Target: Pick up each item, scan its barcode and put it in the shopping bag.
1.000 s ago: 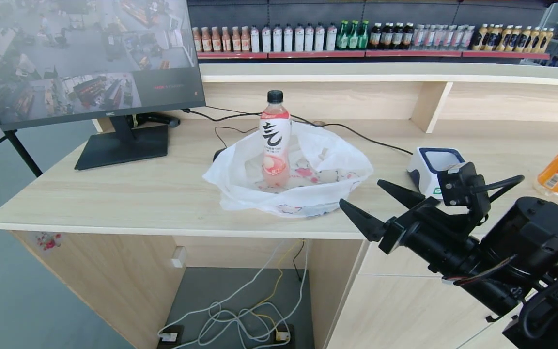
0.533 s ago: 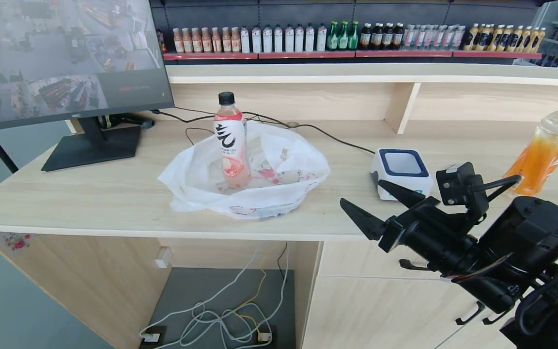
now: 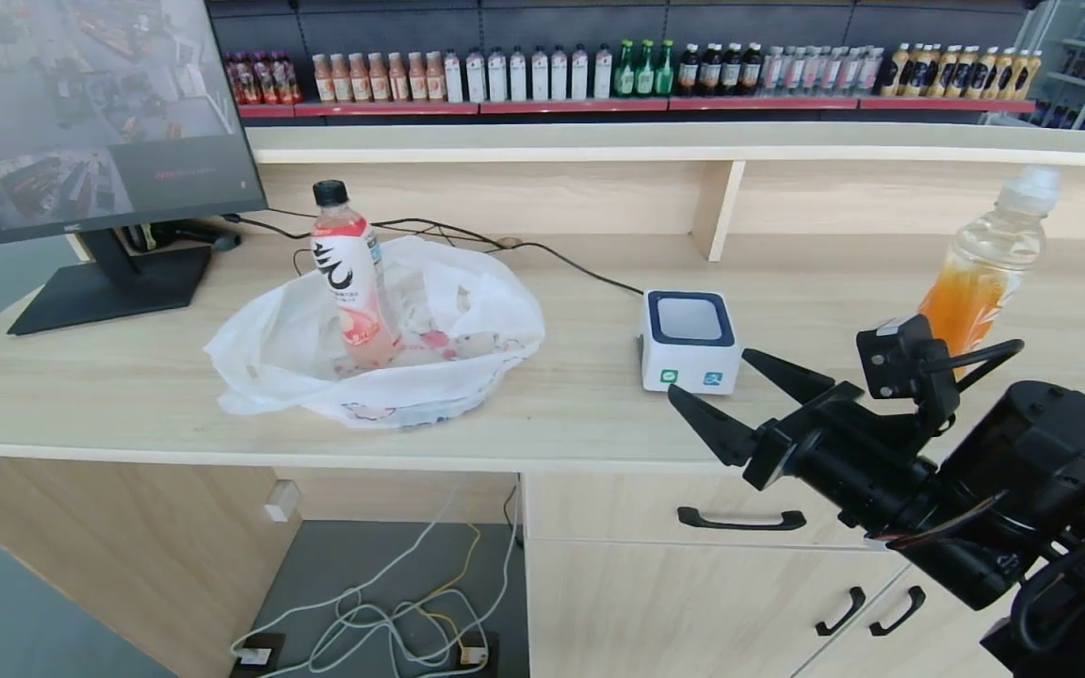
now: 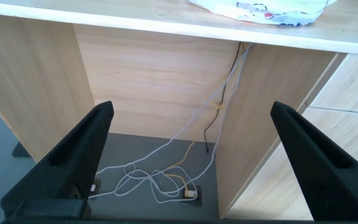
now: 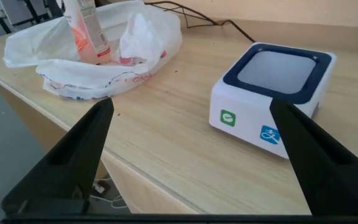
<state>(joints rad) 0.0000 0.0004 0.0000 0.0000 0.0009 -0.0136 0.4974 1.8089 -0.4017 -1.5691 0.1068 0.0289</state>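
A: Status, left to right?
B: Left gripper (image 4: 191, 109) — jaws wide apart, empty, low in front of the counter (image 3: 128, 395), facing the cables (image 4: 166, 182) under it. On the counter, the shopping bag (image 3: 260, 348) lies slumped open with a pink bottle (image 3: 348, 273) upright inside. Scanner (image 3: 690, 341) sits to the right of the bag, window up.
A: Right side?
B: Right gripper (image 3: 712, 375) hangs at the counter edge just beside the scanner, spread wide, nothing held. Orange bottle (image 3: 980, 273) stands upright farther right, well apart from the bag.
A: How will it handle?
B: My guess: thin plastic, smooth and round — slippery, gives under a squeeze. Orange drink up to about the shoulder, clear above, white cap, so bottom-heavy and sloshy. Grip mid-body across the widest part, not the neck. Can't see the barcode from here.
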